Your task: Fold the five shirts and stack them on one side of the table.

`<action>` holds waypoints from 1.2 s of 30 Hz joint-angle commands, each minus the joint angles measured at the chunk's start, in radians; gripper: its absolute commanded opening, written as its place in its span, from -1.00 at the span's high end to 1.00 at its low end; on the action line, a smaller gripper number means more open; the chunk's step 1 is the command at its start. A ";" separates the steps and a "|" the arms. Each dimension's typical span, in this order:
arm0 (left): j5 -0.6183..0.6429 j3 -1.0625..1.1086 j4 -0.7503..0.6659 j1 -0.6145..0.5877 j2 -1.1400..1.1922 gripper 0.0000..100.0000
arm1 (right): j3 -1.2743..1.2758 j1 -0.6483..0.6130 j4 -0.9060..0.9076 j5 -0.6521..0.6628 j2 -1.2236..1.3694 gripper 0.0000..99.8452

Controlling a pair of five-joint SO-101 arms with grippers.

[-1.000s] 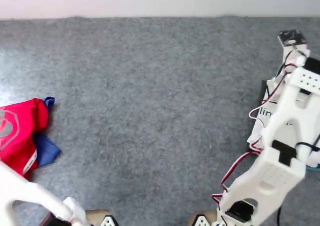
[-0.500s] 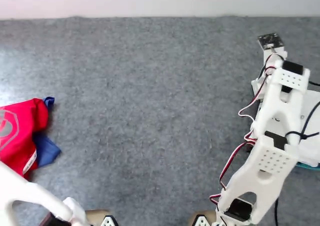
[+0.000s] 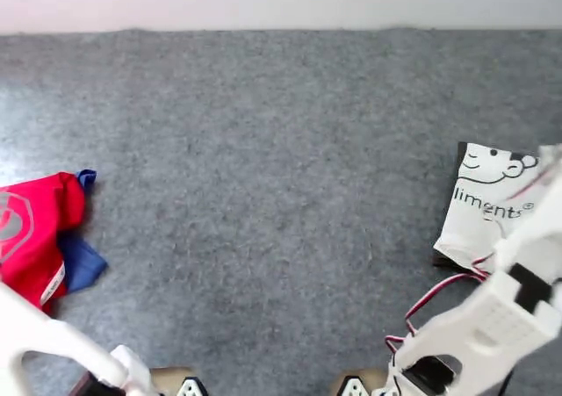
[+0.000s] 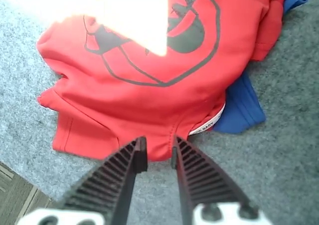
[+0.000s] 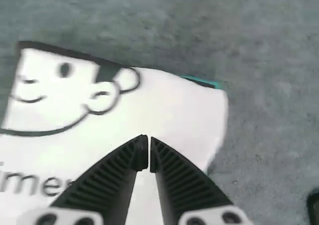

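A crumpled red shirt point(image 3: 31, 229) with a dark print lies at the table's left edge, on top of a blue shirt point(image 3: 81, 264). In the left wrist view, my left gripper point(image 4: 159, 155) hangs slightly open just above the hem of the red shirt point(image 4: 149, 85), holding nothing; the blue shirt point(image 4: 244, 110) pokes out beside it. A folded white shirt point(image 3: 487, 203) with a cartoon face tops a stack at the right edge. My right gripper point(image 5: 148, 152) is shut and empty over the white shirt point(image 5: 149, 105), with a teal edge point(image 5: 199, 81) showing beneath.
Grey felt point(image 3: 263, 150) covers the table. The right arm's white body point(image 3: 492, 326) stands at the near right corner and the left arm's link point(image 3: 44, 343) at the near left. The table's edge and floor point(image 4: 15, 200) lie close to the red shirt.
The right arm has swung back from over the stack toward the near right edge, uncovering the folded white shirt. The red and blue shirts have not moved.
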 commanded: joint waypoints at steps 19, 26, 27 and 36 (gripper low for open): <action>-0.008 0.047 -0.011 0.008 -0.025 0.81 | -0.209 -0.079 0.374 0.000 -0.160 0.98; -0.095 0.068 -0.009 0.072 -0.014 0.75 | -0.183 -0.191 0.613 0.002 -0.179 0.98; -0.127 0.079 -0.011 0.086 -0.014 0.71 | -0.155 -0.194 0.611 0.002 -0.183 0.98; -0.342 0.340 -0.180 0.078 -0.012 0.51 | 0.141 -0.199 0.611 0.003 -0.352 0.98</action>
